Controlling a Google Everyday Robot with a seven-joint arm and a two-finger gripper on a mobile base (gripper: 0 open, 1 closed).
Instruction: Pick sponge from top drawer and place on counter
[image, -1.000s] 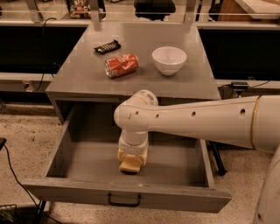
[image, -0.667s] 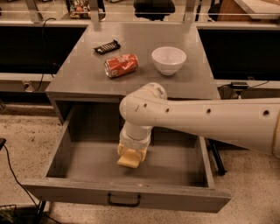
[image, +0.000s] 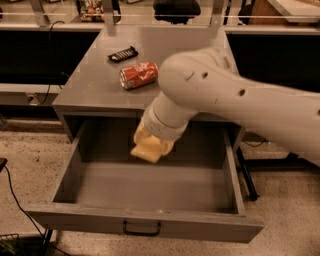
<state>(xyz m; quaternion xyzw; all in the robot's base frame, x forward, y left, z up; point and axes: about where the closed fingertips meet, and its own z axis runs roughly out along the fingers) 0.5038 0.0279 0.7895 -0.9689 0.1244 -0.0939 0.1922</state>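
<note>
The top drawer (image: 150, 222) stands pulled wide open, its dark handle at the front centre, and its floor is bare. My gripper (image: 150, 145) hangs from the big white arm above the back of the drawer, just below the counter's front edge. Its cream fingers are closed around the pale yellow sponge (image: 145, 153), which is lifted clear of the drawer floor. The grey counter (image: 90, 87) lies right behind and above the gripper. The arm covers the right half of the counter.
A red soda can (image: 138, 75) lies on its side on the counter, just left of the arm. A flat black object (image: 123, 53) lies behind it. Cables run over the speckled floor at the left. A dark shelf and railing stand behind the cabinet.
The gripper has risen from the drawer floor towards the counter edge with the sponge in it. The arm has swung up and now hides the white bowl on the counter.
</note>
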